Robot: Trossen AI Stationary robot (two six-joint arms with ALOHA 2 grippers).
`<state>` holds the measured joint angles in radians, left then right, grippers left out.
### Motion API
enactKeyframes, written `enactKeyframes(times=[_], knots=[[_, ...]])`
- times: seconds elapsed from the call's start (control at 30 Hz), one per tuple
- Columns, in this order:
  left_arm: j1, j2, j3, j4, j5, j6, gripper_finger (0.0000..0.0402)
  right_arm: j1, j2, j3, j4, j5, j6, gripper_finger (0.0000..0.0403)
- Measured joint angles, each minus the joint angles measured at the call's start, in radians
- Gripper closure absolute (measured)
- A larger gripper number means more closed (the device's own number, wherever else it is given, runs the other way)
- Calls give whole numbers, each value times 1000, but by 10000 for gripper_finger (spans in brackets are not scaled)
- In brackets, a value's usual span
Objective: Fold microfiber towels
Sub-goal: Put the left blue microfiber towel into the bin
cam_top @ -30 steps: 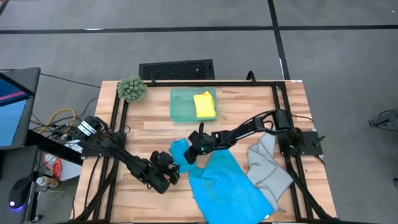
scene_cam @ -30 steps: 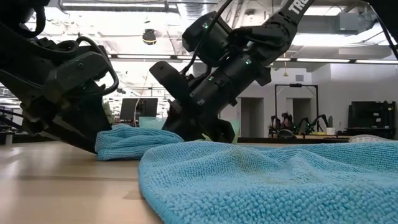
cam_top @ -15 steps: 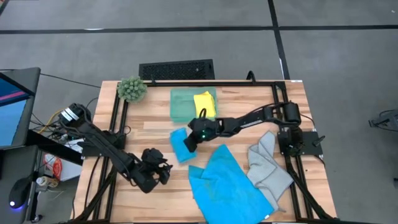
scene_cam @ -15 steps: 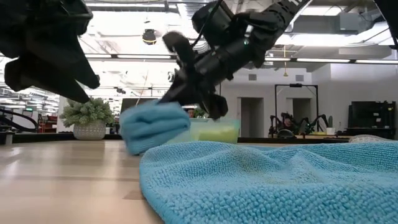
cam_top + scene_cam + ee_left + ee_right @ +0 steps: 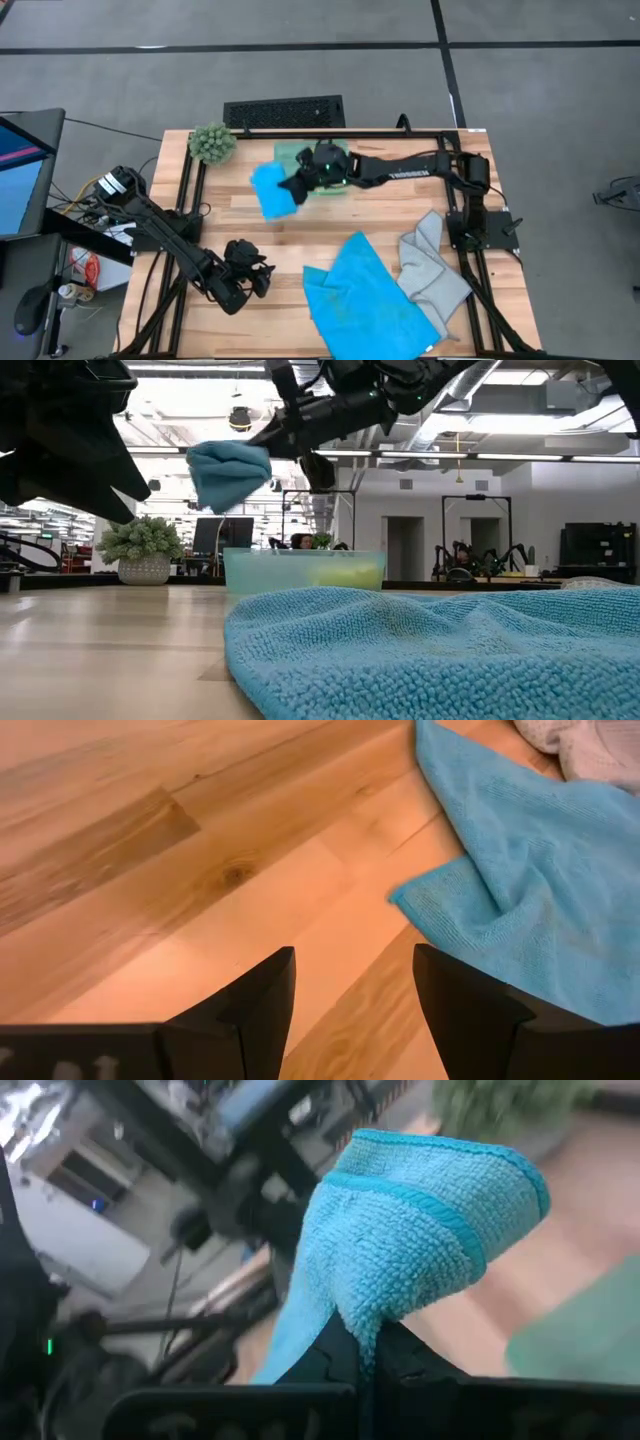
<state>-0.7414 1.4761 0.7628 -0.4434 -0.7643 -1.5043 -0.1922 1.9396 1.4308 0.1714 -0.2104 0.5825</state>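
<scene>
My right gripper point(image 5: 296, 186) is shut on a folded bright blue towel point(image 5: 270, 190), held in the air left of the teal tray point(image 5: 290, 160); it also shows in the low view point(image 5: 228, 472) and the right wrist view point(image 5: 400, 1230). A second blue towel point(image 5: 370, 300) lies spread on the near part of the table, a light grey towel point(image 5: 432, 265) to its right. The yellow towel in the tray is mostly hidden by my right arm. My left gripper point(image 5: 255, 280) is open and empty, low over the wood left of the spread blue towel point(image 5: 540, 890). My right gripper pinches the folded blue towel between its two fingers at one edge of the bundle point(image 5: 360, 1325), several layers together. The fingers come level from the table's right. The towel is lifted clear of the table and sticks out beyond the fingertips point(image 5: 290, 445).
A fuzzy green plant ball point(image 5: 212, 143) stands at the far left corner. A dark slotted grille point(image 5: 284, 112) lies beyond the far edge. Black frame rails point(image 5: 190, 200) run along the table's left and right sides. Bare wood shows left of centre.
My right gripper has lifted the folded blue towel off the table and carried it up and toward the far edge, to beside the tray. My left gripper has risen a little from the table. The spread blue towel has stayed put.
</scene>
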Motion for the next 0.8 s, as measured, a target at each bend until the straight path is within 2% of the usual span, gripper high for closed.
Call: enactKeyframes(times=[0.27, 0.47, 0.63, 0.8], knots=[[0, 0, 0, -49, -1, -26, 205, -116, 6, 31, 6, -32, 8, 388], [0, -1, 0, -62, -11, -27, 205, -180, 115, 9, 133, -136, 113, 386], [0, -1, 0, -67, -8, -27, 205, -214, 204, 9, 163, -157, 147, 387], [0, -1, 0, -67, -8, -27, 205, -230, 189, 14, 199, -178, 178, 386]])
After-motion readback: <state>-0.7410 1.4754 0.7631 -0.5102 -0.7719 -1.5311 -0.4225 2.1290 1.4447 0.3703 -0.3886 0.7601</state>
